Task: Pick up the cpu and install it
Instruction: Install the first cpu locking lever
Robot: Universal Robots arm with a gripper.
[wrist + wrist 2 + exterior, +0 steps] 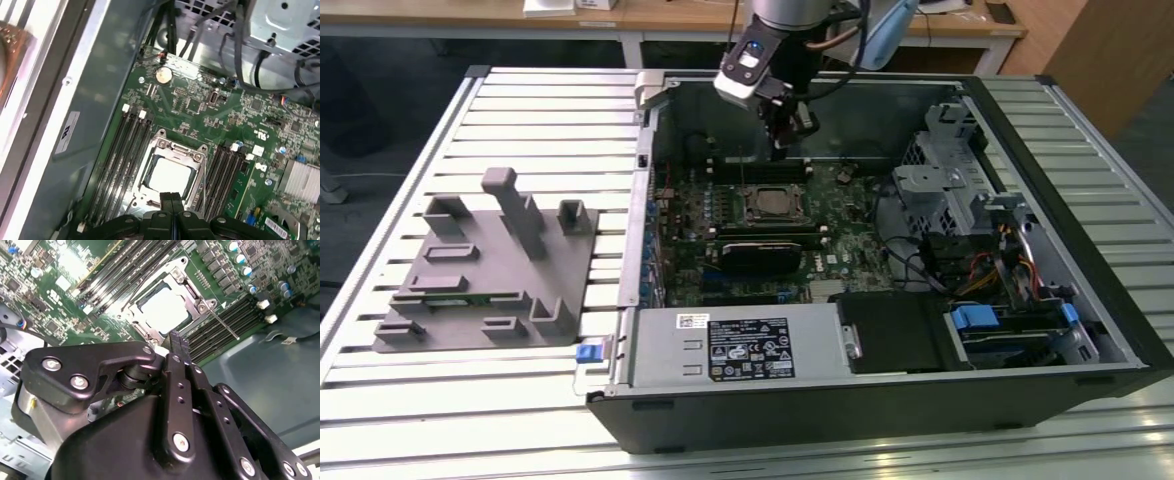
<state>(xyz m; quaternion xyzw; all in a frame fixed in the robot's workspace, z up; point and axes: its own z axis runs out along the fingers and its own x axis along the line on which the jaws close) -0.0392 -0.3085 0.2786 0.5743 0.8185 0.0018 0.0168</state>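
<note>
Pincer [781, 140] above motherboard [834, 215] inside open computer case [881, 400], fingers pressed together, holding nothing; fingertips [171, 200] meet just over socket edge. Chip [167, 176] already lies flat in socket [172, 147], pale top showing in both wrist views [162, 307].

Risks, as judged: socket lever [220, 320] looks unlatched, so chip could shift if nudged; closed tips descending could scratch chip top or bend pins beneath.

Writing: white label on power supply [747, 345] and case wall sticker [66, 132], text too small to make out.

Grey fixture [487, 270] stands well apart on table [560, 100].
</note>
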